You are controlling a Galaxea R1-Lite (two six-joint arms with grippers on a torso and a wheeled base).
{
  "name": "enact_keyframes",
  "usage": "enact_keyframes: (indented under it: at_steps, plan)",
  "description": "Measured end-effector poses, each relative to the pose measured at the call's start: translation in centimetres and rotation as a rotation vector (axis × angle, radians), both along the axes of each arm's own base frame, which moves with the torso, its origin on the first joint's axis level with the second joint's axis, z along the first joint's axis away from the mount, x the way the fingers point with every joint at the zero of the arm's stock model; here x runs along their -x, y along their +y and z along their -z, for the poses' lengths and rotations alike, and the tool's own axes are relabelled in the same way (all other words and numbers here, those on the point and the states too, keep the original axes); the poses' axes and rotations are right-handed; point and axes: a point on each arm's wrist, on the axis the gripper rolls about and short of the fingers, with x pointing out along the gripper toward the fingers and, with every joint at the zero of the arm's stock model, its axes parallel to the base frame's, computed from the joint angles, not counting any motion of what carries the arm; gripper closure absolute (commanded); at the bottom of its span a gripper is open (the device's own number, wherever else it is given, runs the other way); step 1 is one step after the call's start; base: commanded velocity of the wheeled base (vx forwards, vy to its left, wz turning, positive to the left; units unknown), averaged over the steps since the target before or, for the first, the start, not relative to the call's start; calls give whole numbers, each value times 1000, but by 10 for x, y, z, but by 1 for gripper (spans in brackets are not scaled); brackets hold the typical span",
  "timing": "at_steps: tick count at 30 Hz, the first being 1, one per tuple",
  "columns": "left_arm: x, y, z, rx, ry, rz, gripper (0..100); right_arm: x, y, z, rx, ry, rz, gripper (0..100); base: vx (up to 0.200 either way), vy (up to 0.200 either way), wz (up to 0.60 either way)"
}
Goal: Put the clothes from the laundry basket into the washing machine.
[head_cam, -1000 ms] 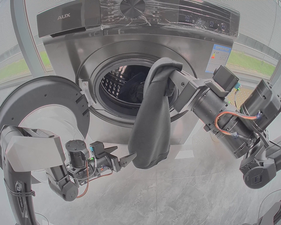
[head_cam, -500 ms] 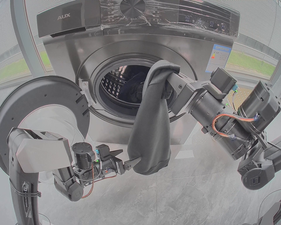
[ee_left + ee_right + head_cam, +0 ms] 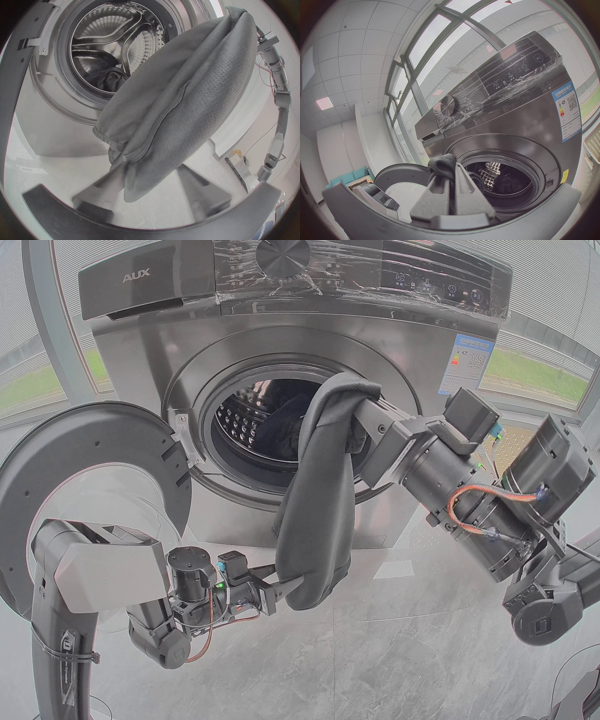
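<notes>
A grey garment hangs from my right gripper, which is shut on its top edge in front of the washing machine's drum opening. In the right wrist view the shut fingers pinch a tuft of the cloth. My left gripper is low, at the garment's bottom hem. It stands open, and the hem lies between its fingers, touching one. Dark clothes lie inside the drum.
The round machine door stands swung open at the left, above my left arm. A beige perforated laundry basket stands behind my right arm. The grey tiled floor below the garment is bare.
My left gripper has moved right and in around the garment's bottom, which still hangs down. The right gripper with the garment has barely moved.
</notes>
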Motion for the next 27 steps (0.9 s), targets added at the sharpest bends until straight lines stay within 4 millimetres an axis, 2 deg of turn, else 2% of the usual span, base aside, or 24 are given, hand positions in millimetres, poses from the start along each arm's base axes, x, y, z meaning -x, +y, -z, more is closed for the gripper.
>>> enact_keyframes:
  at_steps: [6, 15, 20, 27]
  plan:
    - [-2, 2, -2, 1, -8, -25, 100, -2, -3, 1, -3, 3, 11, 100, 0, 0, 0]
    - [0, 13, -17, 9, -29, -77, 100, -4, -16, 11, 29, 32, 45, 100, 0, 0, 0]
    - [11, 26, -45, 32, -71, -101, 100, -4, -28, 19, 53, 57, 72, 100, 0, 0, 0]
    - [39, 46, -106, 112, -187, -143, 100, -2, -43, 30, 73, 89, 102, 100, 0, 0, 0]
